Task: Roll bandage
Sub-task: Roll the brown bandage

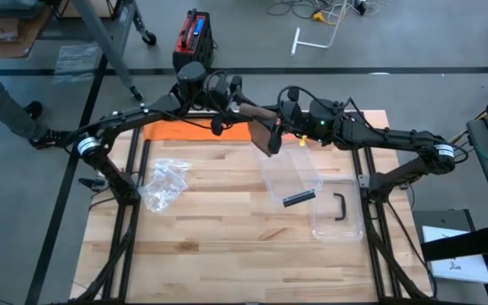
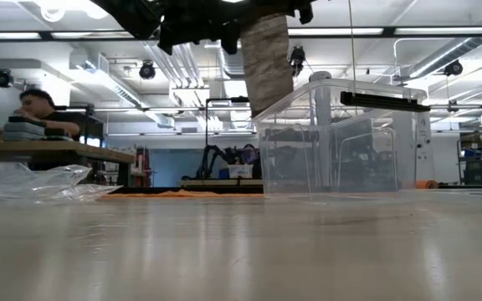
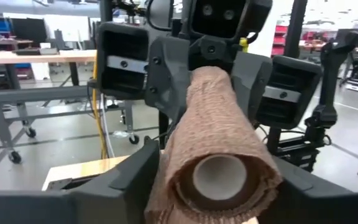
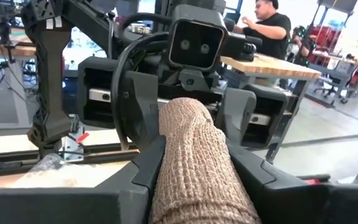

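A tan woven bandage roll point(image 1: 257, 113) hangs level above the table's far middle, between my two grippers, which point at each other. My left gripper point(image 1: 237, 108) is shut on one end, where the white core point(image 3: 220, 176) shows. My right gripper point(image 1: 285, 119) is shut on the other end. A loose tail of bandage point(image 2: 268, 63) hangs down from the roll over the clear box. My left gripper pinches the roll's core end point(image 3: 185, 186) between its two fingers, one on each side of the roll. The fingers point(image 3: 135, 177) come in level from the table's left and lie along the roll, which is lifted clear. My right gripper pinches the roll's other end point(image 4: 194, 186) between its two fingers, one on each side. The fingers point(image 4: 148, 171) come in level from the table's right and lie along the roll. The roll is level and clear of the table.
A clear plastic box point(image 1: 291, 174) stands below the roll, with a black piece at its near end. Its lid point(image 1: 337, 212), with a black handle, lies to the right. A crumpled clear bag point(image 1: 163, 182) lies at the left. An orange mat point(image 1: 197, 131) lies at the far edge.
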Controlling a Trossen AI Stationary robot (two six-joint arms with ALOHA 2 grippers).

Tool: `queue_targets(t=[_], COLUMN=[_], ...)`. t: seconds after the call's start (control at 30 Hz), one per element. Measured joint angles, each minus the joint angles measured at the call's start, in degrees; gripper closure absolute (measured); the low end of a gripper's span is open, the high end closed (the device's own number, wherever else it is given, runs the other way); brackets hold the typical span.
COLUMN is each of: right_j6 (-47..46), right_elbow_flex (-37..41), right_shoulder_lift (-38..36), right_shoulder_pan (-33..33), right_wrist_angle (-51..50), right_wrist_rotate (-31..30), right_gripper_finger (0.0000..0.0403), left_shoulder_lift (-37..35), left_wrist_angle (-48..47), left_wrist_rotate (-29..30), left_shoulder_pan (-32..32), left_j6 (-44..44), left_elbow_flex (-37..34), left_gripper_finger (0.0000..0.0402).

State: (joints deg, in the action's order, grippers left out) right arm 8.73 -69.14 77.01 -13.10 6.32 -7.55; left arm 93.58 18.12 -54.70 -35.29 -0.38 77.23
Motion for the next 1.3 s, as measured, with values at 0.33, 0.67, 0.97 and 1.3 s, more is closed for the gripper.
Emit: queue_targets(t=[0.33,0.67,0.97,1.3], right_j6=[-0.2,-1.4,-1.3,-6.4], right_elbow_flex=[0.0,0.0,0.0,0.0], right_shoulder_lift=[0.0,0.0,0.0,0.0], right_shoulder_pan=[0.0,0.1,0.1,0.0], right_wrist_angle=[-0.3,-0.5,-0.5,-0.6], right_wrist_rotate=[-0.3,0.0,-1.1,-1.7], right_gripper_finger=[0.0288,0.0291,0.0294,0.0266], left_shoulder_lift=[0.0,0.0,0.0,0.0], left_wrist_angle=[0.3,1.5,2.0,1.9], left_wrist_rotate=[-0.3,0.4,2.7,2.6], left_shoulder_pan=[0.1,0.1,0.1,0.0], left_j6=[-0.7,1.6,1.8,7.3], left_elbow_flex=[0.0,0.0,0.0,0.0], left_gripper_finger=[0.0269,0.0171,0.0189,0.0357])
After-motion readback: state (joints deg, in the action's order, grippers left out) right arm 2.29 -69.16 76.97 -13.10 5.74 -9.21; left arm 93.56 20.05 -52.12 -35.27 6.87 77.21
